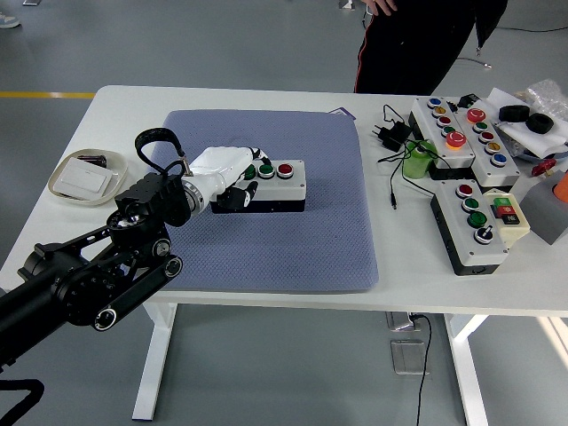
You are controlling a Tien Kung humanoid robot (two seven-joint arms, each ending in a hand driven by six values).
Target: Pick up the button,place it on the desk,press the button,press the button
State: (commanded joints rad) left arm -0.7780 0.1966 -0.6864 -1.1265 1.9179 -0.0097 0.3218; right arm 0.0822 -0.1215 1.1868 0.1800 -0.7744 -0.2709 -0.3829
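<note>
Blue mat (293, 240) lies bare around button box (275, 182).

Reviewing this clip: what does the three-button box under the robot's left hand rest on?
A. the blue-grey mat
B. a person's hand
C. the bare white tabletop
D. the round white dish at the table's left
A: the three-button box sits on the blue-grey mat that covers the middle of the white table, with the left hand over its left end.

Robotics lab or workshop — grey painted floor (266, 44), control button boxes (461, 129), white height-adjustable table (106, 102).
</note>
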